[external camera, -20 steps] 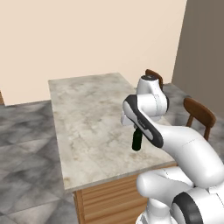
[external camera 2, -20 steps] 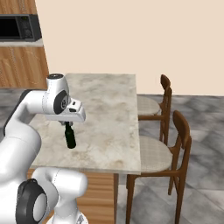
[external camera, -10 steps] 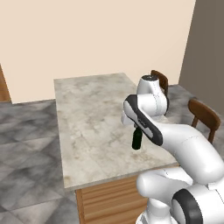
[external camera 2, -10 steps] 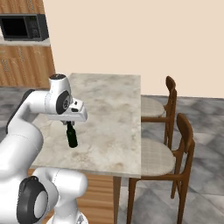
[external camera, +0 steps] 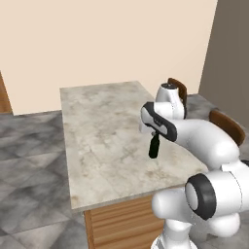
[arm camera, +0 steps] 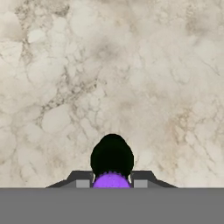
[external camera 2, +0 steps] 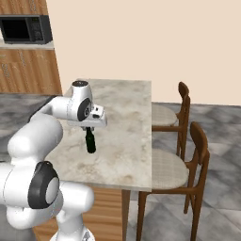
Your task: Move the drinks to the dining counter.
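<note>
I am carrying the first of the drinks, the bottle (external camera 2: pixel 90 142), over the dining counter (external camera 2: pixel 129 141), so the step in hand is the set-down. My gripper (external camera 2: pixel 89 129) is clamped on the bottle's neck just under its purple cap (arm camera: pixel 111 181); in the hand view the cap is sitting right between my two fingertips (arm camera: pixel 83 182) and the dark body is hanging straight below me, upright. Directly beneath the bottle I am seeing bare veined marble. From the base views I cannot tell whether its foot is touching the top or hanging just above it. I judge the next move calls for lowering gently until the base is resting flat, then parting my jaws and lifting straight up so the cap is not dragged sideways. The two chairs (external camera 2: pixel 186 155) are standing well off to my side, beyond the counter's edge
</note>
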